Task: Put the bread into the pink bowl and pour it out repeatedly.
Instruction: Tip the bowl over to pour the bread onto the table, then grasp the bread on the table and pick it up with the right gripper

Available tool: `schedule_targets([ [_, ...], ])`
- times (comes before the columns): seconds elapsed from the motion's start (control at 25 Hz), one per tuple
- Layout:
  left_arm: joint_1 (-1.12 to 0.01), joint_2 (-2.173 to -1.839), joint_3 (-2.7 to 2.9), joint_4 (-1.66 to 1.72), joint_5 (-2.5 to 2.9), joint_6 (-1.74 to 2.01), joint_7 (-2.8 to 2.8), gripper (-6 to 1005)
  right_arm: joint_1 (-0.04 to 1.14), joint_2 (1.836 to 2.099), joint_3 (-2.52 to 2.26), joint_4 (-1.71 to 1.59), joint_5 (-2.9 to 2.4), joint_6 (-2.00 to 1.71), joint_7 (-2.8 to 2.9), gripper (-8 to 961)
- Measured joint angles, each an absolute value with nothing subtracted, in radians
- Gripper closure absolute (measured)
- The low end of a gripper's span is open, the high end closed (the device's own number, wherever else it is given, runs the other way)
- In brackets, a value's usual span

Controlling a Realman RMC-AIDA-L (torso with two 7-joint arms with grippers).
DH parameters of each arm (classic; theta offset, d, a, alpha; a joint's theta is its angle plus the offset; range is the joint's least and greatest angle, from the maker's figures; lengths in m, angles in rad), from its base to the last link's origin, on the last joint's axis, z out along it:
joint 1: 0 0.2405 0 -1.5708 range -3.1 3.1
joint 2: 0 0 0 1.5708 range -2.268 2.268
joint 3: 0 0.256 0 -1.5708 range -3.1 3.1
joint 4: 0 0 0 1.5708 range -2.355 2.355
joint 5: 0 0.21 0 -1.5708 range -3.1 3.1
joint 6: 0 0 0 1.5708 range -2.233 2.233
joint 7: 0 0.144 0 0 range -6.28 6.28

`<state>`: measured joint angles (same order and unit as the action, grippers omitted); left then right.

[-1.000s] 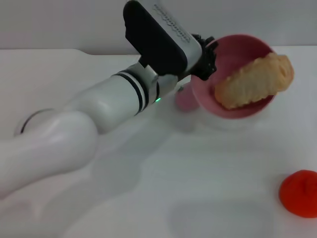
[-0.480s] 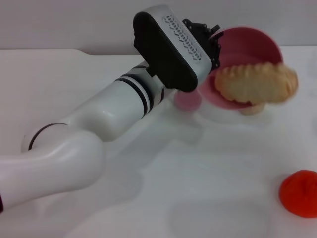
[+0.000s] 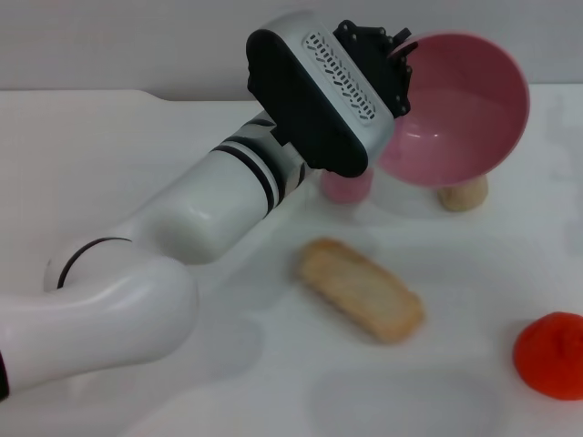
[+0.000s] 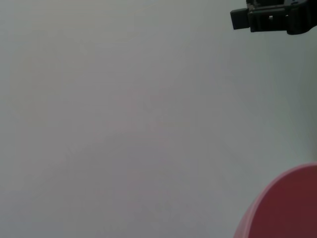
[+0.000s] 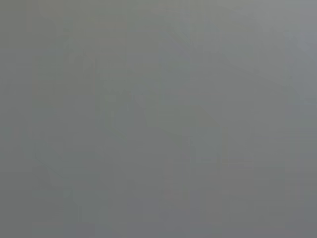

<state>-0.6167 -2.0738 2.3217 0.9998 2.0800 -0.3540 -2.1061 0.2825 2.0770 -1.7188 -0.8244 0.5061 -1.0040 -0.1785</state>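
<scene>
The pour is done for this round: the pink bowl (image 3: pixel 455 109) is empty, held tipped in the air with its mouth facing forward, while the bread (image 3: pixel 361 289) lies on the white desk (image 3: pixel 137 146) in front of it, tan underside up. Its long axis runs diagonally, from far-left to near-right as the robot sees it... roughly. The left gripper (image 3: pixel 393 66) seems clamped on the bowl's rim, though its fingers are mostly hidden. The right gripper is out of sight.
</scene>
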Motion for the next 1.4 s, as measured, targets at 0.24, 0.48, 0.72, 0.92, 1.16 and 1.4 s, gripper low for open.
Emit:
schedule_targets([
  [0.24,-0.62,-2.074,2.322,0.991,2.08,-0.387,-2.117,952,0.291,2.076,-1.744,-0.813,0.506,-1.005,-0.175,521],
  [0.48,-0.637,-2.071,2.265,0.991,2.081,-0.405,-2.203,953,0.299,2.074,-1.769,-0.801,0.506,-1.004,-0.174,520],
  [0.72,-0.657,-2.062,2.059,1.011,2.076,-0.192,-2.307,953,0.299,2.075,-1.801,-0.777,0.506,-1.003,-0.172,520],
  [0.92,-0.666,-2.061,1.864,1.033,2.071,0.039,-2.342,953,0.299,2.077,-1.821,-0.757,0.512,-1.009,-0.171,521],
  [1.16,-0.66,-2.058,1.654,1.05,2.069,0.273,-2.35,953,0.3,2.077,-1.816,-0.75,0.516,-0.996,-0.17,521],
  [1.4,-0.689,-2.05,1.398,1.035,2.091,0.591,-2.338,953,0.313,2.071,-1.779,-0.754,0.529,-0.87,-0.101,520],
])
